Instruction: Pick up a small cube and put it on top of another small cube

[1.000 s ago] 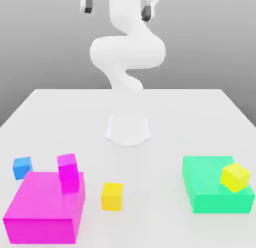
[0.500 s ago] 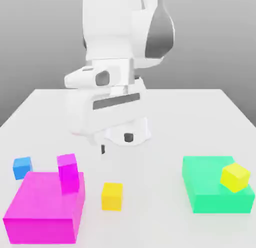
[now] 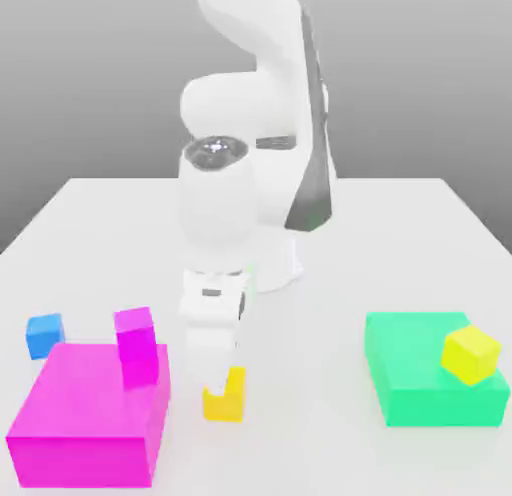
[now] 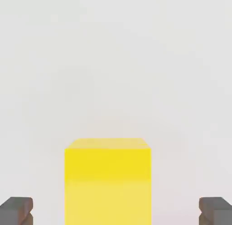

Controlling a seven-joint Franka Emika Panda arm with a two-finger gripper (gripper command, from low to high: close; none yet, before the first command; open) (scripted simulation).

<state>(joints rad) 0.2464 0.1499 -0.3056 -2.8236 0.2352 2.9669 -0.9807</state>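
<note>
The small golden-yellow cube [image 3: 226,402] [image 4: 108,181] rests on the white table, in front of the arm's base. My gripper [image 3: 214,376] [image 4: 115,211] hangs straight over it, its white hand covering part of the cube in the exterior view. In the hand view a dark fingertip [image 4: 16,210] stands on one side of the cube and the other fingertip [image 4: 215,210] on the opposite side, each well apart from it. The gripper is open and holds nothing.
A small blue cube [image 3: 44,335] sits at the exterior view's left. A small magenta cube [image 3: 135,346] rests on the big magenta block [image 3: 80,424]. At the right, a lemon-yellow cube [image 3: 471,352] sits tilted on the big green block [image 3: 415,389].
The arm has swung forward and come down from high above the table until its hand is right over the golden cube. The jaws stayed wide. No cube has moved.
</note>
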